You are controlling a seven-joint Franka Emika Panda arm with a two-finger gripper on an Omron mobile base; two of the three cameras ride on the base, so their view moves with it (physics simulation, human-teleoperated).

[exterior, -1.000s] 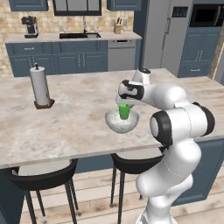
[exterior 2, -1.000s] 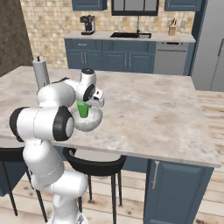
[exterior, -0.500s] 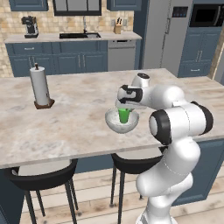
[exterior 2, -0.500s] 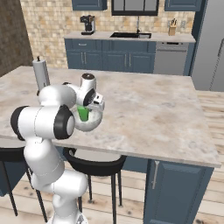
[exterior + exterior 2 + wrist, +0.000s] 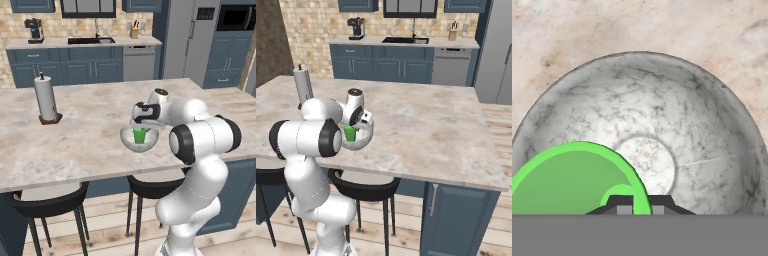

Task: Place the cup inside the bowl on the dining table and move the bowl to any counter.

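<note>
Cup (image 5: 140, 135) sits upright inside the bowl (image 5: 127, 141), open mouth up, long axis vertical, off to one side of the bowl's floor in the hand view. Gripper (image 5: 140, 126) is directly above, fingers pinching the cup's rim (image 5: 643, 199), one inside and one outside. Bowl rests on the dining table (image 5: 90, 145) near its stool-side edge. Paper towel roll (image 5: 46, 98) stands well apart on the same top.
</note>
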